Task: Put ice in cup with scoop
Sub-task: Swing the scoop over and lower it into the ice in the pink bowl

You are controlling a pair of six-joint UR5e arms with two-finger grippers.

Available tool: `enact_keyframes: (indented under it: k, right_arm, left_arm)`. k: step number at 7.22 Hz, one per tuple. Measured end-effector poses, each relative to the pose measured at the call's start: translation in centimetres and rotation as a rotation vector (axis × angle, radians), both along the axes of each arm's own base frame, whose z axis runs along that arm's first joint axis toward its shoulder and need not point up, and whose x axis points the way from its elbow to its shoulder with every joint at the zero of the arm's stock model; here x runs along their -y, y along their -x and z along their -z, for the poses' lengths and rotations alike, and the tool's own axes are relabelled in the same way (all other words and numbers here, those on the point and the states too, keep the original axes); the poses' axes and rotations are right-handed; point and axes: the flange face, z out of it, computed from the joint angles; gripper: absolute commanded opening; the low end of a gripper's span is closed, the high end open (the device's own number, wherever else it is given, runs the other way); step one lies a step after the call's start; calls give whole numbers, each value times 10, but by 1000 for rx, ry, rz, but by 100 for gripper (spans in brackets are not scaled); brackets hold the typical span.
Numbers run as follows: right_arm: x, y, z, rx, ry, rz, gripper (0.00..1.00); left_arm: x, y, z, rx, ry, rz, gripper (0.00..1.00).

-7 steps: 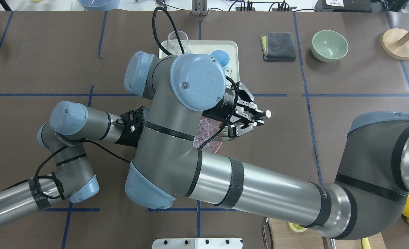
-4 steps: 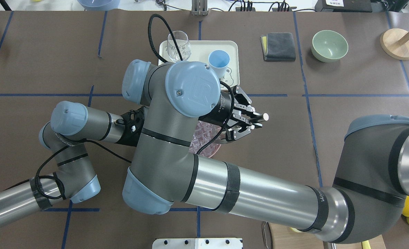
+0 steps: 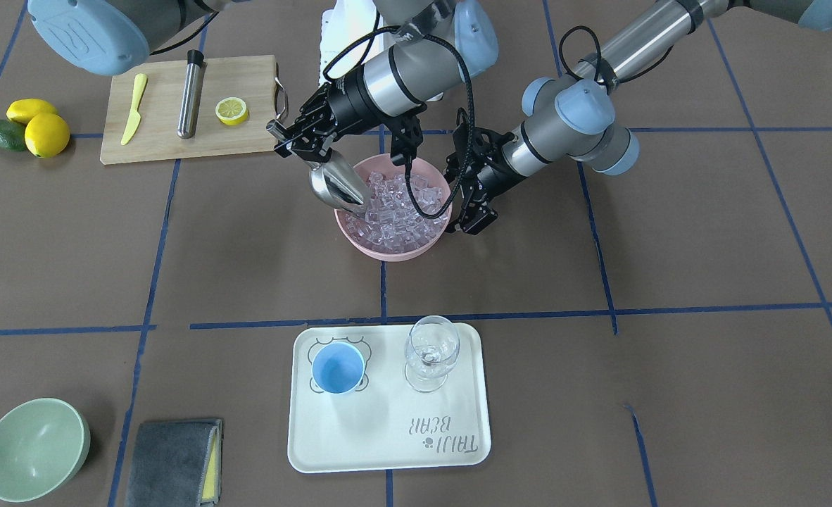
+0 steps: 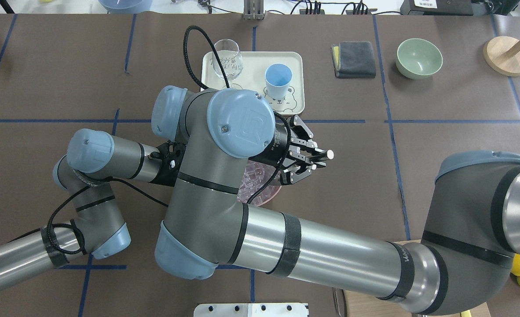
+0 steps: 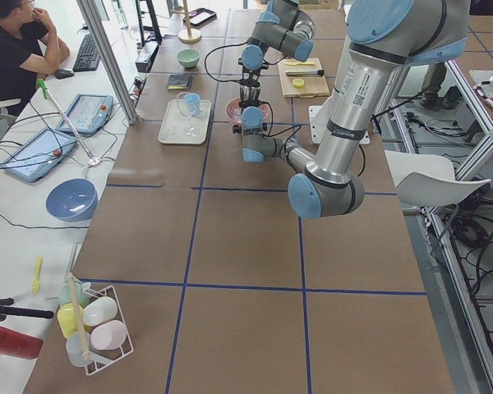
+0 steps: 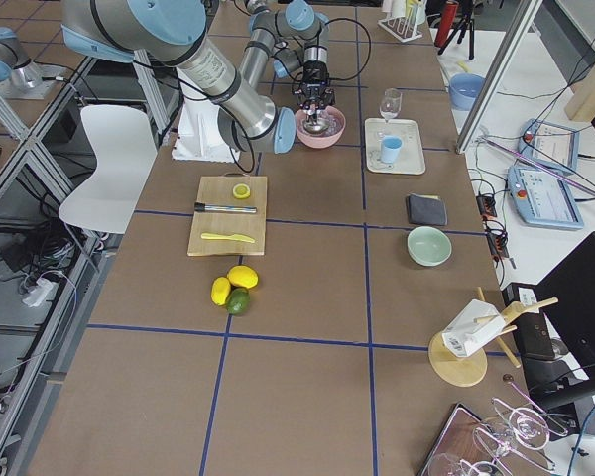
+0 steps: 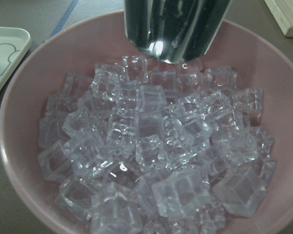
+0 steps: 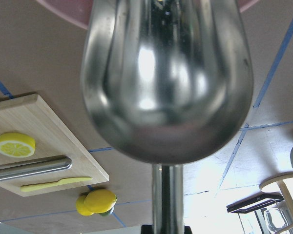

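Note:
The ice (image 3: 396,203) is heaped in a pink bowl (image 3: 388,250) and fills the left wrist view (image 7: 151,156). My right gripper (image 3: 295,141) is shut on the handle of the steel scoop (image 3: 337,186), which tilts down with its mouth at the edge of the heap. The scoop's back fills the right wrist view (image 8: 166,83), so I cannot see inside it. My left gripper (image 3: 462,215) is open at the bowl's rim on the side opposite the scoop. The light blue cup (image 3: 338,367) stands upright on a cream tray (image 3: 388,436), apart from both grippers.
A clear stemmed glass (image 3: 430,352) stands beside the cup on the tray. A cutting board (image 3: 155,141) holds a steel cylinder, a yellow knife and a lemon half. A green bowl (image 3: 32,447) and a grey cloth (image 3: 173,461) lie beyond the tray.
My right arm has moved only slightly. The cup now shows fully from overhead. My left arm has barely moved.

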Motion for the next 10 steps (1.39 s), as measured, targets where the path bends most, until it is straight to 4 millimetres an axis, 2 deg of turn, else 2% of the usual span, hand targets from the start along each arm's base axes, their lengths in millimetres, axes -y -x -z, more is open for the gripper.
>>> enact_keyframes:
  k: [4, 8, 10]
  right_arm:
    - [-5, 13, -5, 25, -24, 2, 0]
    - [-2, 21, -15, 83, -57, 2, 0]
    - [-4, 13, -33, 133, -79, -2, 0]
  left_arm:
    - [0, 0, 1, -1, -2, 0, 100]
    - [0, 0, 2, -2, -4, 0, 100]
    - [0, 0, 2, -4, -6, -1, 100]
